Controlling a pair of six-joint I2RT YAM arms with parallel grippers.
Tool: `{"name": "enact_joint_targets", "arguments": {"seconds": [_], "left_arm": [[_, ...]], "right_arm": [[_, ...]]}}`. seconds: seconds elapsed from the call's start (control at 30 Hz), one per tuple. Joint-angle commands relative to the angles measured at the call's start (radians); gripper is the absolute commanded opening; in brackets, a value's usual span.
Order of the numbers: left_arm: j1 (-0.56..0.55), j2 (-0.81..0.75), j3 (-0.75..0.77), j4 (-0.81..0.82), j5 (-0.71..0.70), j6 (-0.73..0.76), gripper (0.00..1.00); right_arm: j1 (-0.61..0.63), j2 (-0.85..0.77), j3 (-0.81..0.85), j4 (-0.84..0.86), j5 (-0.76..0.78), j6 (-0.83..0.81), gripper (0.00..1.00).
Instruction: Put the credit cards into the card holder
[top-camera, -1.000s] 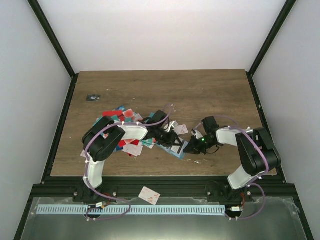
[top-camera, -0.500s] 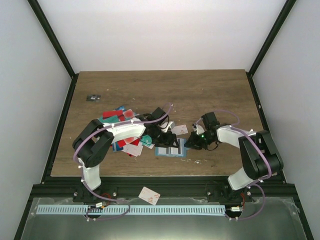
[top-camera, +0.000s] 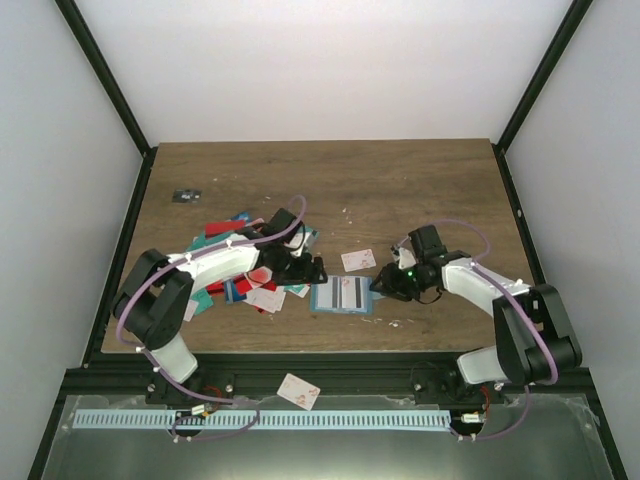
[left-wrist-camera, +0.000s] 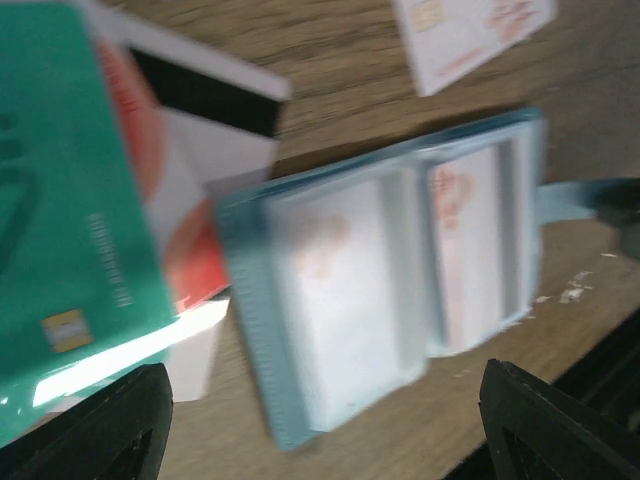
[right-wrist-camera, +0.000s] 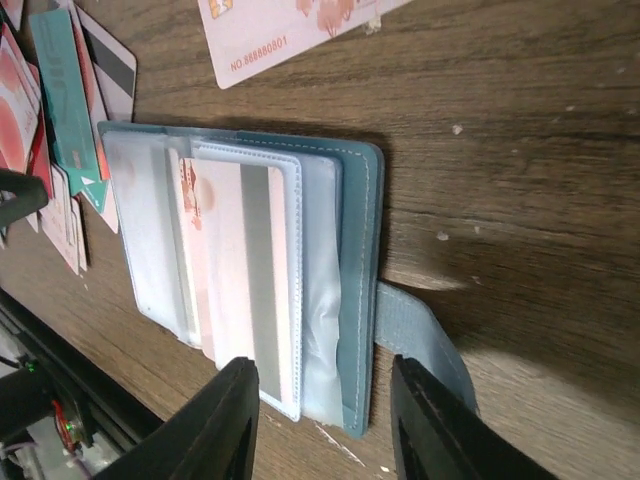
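The card holder (right-wrist-camera: 358, 240) lies open, holding a credit card (right-wrist-camera: 232, 262).

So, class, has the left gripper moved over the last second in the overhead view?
Yes. The left gripper has drawn back leftward, off the card holder and nearer the left edge of the table.

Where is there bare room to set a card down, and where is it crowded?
Bare: the far half of the table, beyond the credit cards, card holder and right hand. Crowded: left-centre, around the left hand.
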Motion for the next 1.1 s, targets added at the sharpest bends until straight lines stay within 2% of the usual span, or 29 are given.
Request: {"name": "enact_joint_targets", "arguments": {"seconds": [0.0,0.1,0.37,0.57,0.67,0.73,0.87,0.97,1.07], "left_arm": [[0.039,0.0,-0.081,0.099,-0.012,0.002,0.86],[0.047,0.032,-0.117,0.186,0.029,0.005,0.86],[0.05,0.112,-0.124,0.275,0.081,0.013,0.85],[0.049,0.116,-0.141,0.314,0.112,0.006,0.81],[0.049,0.12,-0.148,0.324,0.123,0.005,0.8],[0.049,0.12,-0.153,0.331,0.136,0.001,0.78],[0.047,0.096,-0.153,0.341,0.154,-0.014,0.76],[0.047,0.068,-0.153,0.358,0.179,-0.035,0.74],[0.046,0.037,-0.153,0.381,0.204,-0.069,0.74]], "right_arm": [[0.002,-0.062,0.021,-0.067,0.104,0.045,0.43],[0.002,-0.083,0.02,-0.081,0.174,0.077,0.52],[0.002,-0.06,0.03,-0.097,0.221,0.118,0.65],[0.003,-0.09,0.026,-0.133,0.263,0.131,0.66],[0.002,-0.102,-0.014,-0.081,0.206,0.122,0.65],[0.001,-0.097,-0.043,-0.024,0.149,0.119,0.58],[0.002,-0.065,-0.062,0.038,0.105,0.129,0.3],[0.003,-0.038,-0.054,0.038,0.11,0.117,0.13],[0.003,-0.03,-0.052,0.032,0.118,0.106,0.03]]}}
